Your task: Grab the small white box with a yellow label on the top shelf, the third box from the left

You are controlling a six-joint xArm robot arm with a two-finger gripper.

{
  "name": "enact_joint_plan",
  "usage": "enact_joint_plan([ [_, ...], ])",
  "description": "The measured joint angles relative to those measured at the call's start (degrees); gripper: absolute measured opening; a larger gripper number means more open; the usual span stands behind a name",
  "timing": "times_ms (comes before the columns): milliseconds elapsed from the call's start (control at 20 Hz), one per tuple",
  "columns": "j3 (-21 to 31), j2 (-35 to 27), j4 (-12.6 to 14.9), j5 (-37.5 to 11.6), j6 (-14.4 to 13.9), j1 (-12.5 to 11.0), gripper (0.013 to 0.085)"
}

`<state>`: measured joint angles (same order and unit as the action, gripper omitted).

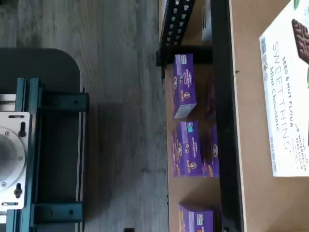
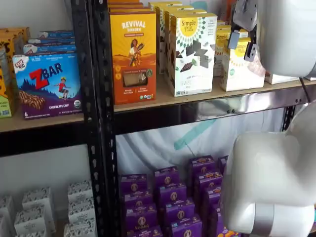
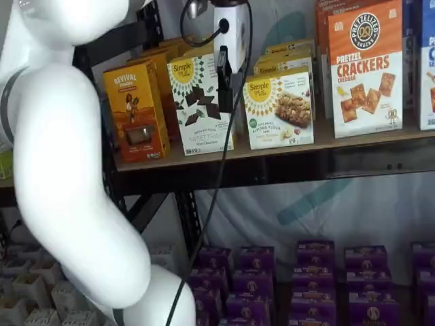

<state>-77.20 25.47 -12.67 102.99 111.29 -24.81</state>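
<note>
White carton with the yellow logo, the small white box [image 3: 279, 109], sitting on the top shelf [image 3: 285, 151] just right of the taller chocolate-thins carton [image 3: 200, 102]. Hand [image 3: 228, 85] hanging in front of the gap between those two, side-on, so can't tell how open, nothing visibly held. Could easily clip or grab the taller carton instead, being that close.
</note>
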Motion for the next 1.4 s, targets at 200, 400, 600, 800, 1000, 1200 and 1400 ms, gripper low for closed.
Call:
enact_joint_plan([
  [200,-3.3,-2.9,3.3,2.9,-0.8,1.7,0.085],
  [400,-5.6,-5.0,0.7,3.7,-0.5,0.5,0.085],
  [600,-7.8,-7.0,-5.0,0.4,0.1,-1.9,0.085],
  [800,-9.2,-8.8,-5.6,-2.8,0.2,-1.8,0.085],
  [1000,-11.6,-11.5,-4.1,-4.3,0.0,-1.0,0.085],
  [1200,-13.2,-13.7,-0.4,-5.5,-0.2,0.5,0.085],
  [1400,-13.4,-15.0,2.8,-6.6,-0.2,1.5,0.085],
])
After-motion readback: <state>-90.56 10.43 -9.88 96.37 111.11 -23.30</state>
